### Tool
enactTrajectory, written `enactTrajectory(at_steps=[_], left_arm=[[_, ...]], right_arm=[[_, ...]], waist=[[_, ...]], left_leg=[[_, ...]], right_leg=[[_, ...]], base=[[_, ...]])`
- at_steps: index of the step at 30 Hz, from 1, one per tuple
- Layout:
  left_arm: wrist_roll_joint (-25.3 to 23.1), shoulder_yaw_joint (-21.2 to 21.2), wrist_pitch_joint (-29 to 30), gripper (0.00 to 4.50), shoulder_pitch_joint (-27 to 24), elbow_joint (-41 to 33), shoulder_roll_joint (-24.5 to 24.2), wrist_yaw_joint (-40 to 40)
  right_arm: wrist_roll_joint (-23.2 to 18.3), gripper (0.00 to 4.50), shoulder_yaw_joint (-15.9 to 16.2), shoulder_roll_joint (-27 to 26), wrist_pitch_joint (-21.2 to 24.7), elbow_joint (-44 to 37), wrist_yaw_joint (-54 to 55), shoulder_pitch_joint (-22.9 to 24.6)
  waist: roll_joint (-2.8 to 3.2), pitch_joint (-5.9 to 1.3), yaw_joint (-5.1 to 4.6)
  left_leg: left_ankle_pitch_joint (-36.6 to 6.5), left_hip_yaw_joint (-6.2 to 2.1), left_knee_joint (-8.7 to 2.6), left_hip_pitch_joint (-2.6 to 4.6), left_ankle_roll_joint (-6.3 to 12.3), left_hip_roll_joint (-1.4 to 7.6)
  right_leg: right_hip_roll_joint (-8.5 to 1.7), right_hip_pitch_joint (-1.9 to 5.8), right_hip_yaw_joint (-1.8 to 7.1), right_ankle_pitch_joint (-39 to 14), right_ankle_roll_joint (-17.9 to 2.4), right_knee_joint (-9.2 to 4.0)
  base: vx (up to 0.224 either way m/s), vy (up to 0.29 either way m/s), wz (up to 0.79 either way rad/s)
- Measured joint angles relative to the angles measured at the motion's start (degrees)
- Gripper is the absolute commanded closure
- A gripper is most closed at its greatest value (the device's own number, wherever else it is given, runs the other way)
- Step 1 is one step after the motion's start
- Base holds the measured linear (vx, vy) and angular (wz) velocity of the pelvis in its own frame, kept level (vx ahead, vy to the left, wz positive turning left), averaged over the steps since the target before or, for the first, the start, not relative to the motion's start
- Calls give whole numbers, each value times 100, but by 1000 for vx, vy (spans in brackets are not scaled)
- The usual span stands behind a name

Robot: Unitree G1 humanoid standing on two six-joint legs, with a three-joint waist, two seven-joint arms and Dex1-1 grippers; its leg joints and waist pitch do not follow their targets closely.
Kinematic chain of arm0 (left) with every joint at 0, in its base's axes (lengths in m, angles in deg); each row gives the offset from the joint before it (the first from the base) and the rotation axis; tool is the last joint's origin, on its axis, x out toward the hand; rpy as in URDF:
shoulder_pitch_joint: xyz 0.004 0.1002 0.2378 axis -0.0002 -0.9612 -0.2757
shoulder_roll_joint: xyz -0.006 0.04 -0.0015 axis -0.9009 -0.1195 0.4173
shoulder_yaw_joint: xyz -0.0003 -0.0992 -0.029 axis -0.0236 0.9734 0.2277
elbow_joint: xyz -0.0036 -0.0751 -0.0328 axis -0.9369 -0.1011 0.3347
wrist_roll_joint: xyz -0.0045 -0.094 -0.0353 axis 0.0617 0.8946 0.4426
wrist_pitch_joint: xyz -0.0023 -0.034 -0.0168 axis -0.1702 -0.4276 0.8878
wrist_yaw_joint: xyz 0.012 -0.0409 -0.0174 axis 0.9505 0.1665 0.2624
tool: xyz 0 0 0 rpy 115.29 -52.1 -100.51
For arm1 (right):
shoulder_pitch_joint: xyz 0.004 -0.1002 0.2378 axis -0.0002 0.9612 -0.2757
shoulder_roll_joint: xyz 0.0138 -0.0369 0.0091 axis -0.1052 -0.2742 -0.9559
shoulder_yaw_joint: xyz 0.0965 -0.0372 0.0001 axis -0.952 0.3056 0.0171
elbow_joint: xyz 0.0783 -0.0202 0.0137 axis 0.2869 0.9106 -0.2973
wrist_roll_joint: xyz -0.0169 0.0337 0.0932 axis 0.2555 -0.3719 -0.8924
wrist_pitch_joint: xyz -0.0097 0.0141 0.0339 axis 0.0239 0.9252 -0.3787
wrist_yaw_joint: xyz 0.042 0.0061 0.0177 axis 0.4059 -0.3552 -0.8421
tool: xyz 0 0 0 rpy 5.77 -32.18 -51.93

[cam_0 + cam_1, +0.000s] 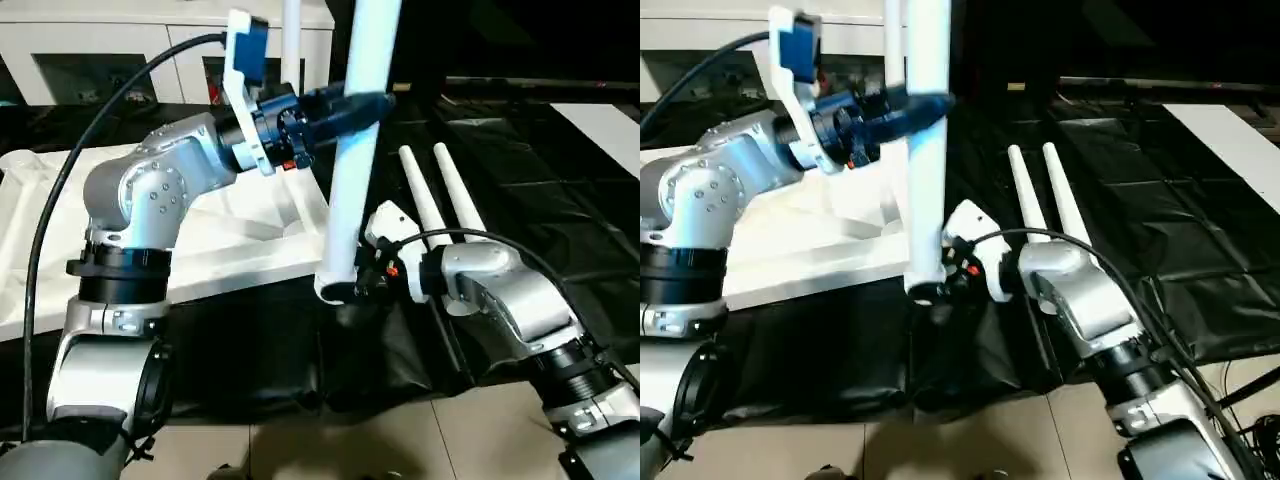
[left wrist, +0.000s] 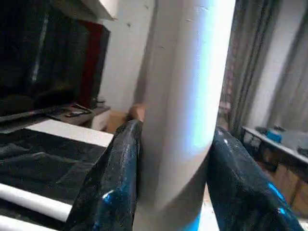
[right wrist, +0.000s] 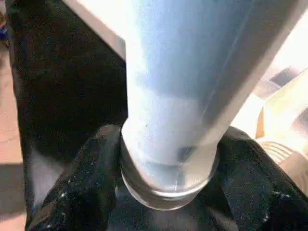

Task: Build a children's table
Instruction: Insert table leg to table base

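Note:
A long white tube leg (image 1: 352, 150) stands nearly upright above the front edge of the black sheet. My left gripper (image 1: 352, 106) is shut on the leg's upper part; its black fingers (image 2: 110, 187) press both sides of the tube. My right gripper (image 1: 352, 282) is shut on the leg's lower end (image 3: 168, 159), just above its rim. The white tabletop (image 1: 240, 235) lies upside down at the left, ribbed underside up, behind my left arm. Another white leg (image 1: 291, 40) stands upright behind the left gripper. Two loose legs (image 1: 440, 200) lie side by side on the black sheet.
A black sheet (image 1: 560, 200) covers the worktable ahead and to the right, with a white panel (image 1: 605, 125) at its far right. A white cabinet with glass doors (image 1: 120, 60) stands at the back left. Light tile floor (image 1: 400, 440) shows near my body.

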Motion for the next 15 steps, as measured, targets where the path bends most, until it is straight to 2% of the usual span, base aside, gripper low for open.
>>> enactTrajectory(at_steps=[2,5,7,11,15], left_arm=[[45,98,23,278,83,148,21,-101],[46,262,34,278,92,289,11,-256],[48,284,123,281,92,496,12,-355],[74,288,192,284,95,617,42,-442],[101,426,206,284,110,619,42,-475]], right_arm=[[-177,118,-73,1,106,-13,-60,-9],[-340,108,-255,-38,197,-110,-92,-9],[-742,101,-724,-280,482,-143,12,-152],[-1308,101,-1273,-349,877,-193,65,-559],[-1484,101,-1376,-342,1093,-189,74,-582]], waist=[[0,0,1],[-1,0,3],[-1,1,3],[-14,-6,6],[-15,-6,16]], left_leg=[[0,-1,0,0,0,0],[0,-1,0,-1,0,0],[1,-2,4,-1,1,0],[0,-2,4,0,1,1],[0,-3,5,-3,1,1]], right_leg=[[0,0,0,0,0,0],[0,0,-1,0,0,1],[0,-1,-1,2,-2,3],[0,1,-1,4,-6,3],[0,0,-2,4,-6,3]], base=[[0,0,0],[0,0,0],[0,0,0],[0,0,0],[0,0,0]])
